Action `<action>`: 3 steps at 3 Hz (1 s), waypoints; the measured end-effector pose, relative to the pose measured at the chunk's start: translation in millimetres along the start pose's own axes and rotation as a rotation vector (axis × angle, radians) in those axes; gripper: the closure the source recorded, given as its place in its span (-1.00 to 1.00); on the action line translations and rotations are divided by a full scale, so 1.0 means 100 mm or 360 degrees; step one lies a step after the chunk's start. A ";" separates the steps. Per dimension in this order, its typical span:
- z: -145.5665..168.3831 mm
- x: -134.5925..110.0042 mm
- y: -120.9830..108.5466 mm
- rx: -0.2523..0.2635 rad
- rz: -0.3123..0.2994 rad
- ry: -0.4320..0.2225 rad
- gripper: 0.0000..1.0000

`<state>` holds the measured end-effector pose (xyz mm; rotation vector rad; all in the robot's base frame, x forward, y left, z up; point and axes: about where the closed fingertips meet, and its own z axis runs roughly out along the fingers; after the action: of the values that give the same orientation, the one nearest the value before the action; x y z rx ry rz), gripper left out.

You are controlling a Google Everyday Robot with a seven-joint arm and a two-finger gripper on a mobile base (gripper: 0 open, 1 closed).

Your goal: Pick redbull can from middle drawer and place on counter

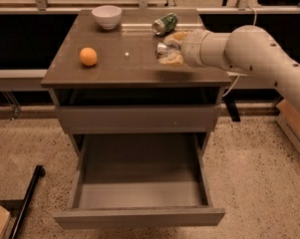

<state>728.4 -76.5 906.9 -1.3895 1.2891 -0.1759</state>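
Note:
My gripper (170, 49) reaches in from the right over the counter (119, 63), above its right half. It is shut on the redbull can (164, 49), a small silvery can held sideways between the tan fingers (173, 59), just above the glossy top. The middle drawer (139, 185) below is pulled wide open and nothing shows inside it.
On the counter are an orange (88, 56) at the left, a white bowl (107, 16) at the back left and a green-patterned can (165, 23) lying on its side at the back, just behind my gripper. A black pole (27, 200) leans at the lower left.

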 end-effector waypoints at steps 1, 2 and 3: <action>0.35 0.03 -0.10 -0.0011 -0.0008 -0.0059 0.62; 0.58 0.01 -0.22 0.0006 -0.0022 -0.0108 0.18; 0.72 -0.04 -0.30 0.0021 -0.0030 -0.0154 -0.31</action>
<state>796.8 -38.5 909.5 -1.3828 1.1936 -0.1282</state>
